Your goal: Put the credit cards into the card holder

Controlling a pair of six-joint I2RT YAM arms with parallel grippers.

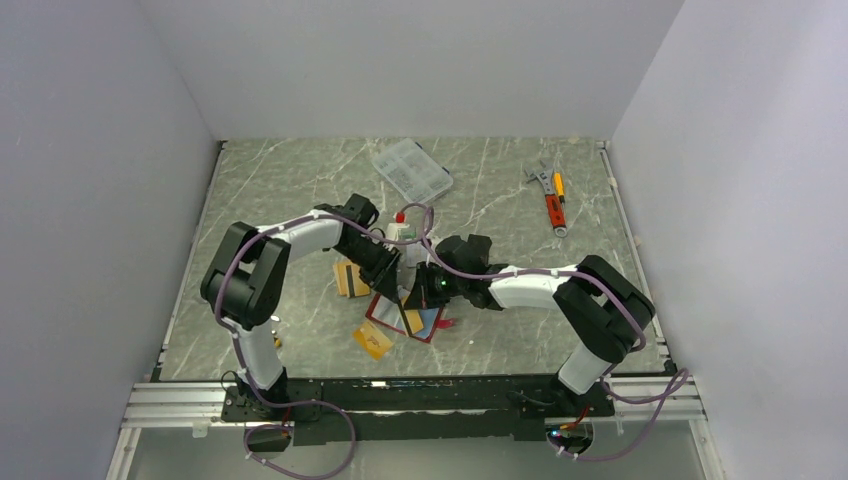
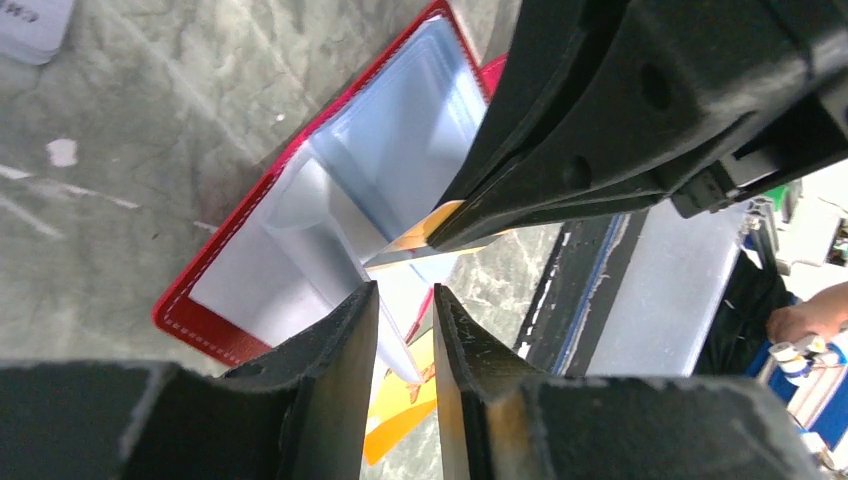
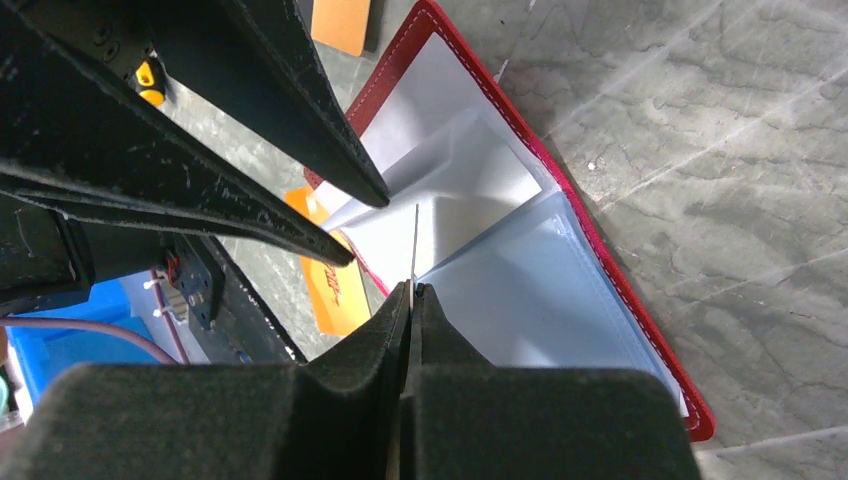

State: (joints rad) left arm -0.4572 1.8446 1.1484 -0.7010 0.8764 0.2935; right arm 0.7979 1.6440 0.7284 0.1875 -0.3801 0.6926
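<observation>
Right tool: clamped tight on a card, orange-faced, held on edge, its free edge down at the clear sleeves of the holder. Left tool: jaws part open, tips at the same sleeves, one sleeve leaf between them, no firm pinch seen. Holder lies open, red cover down, about midway along the near edge of the worktop, set back a little. Loose orange card flat just left of it.
</observation>
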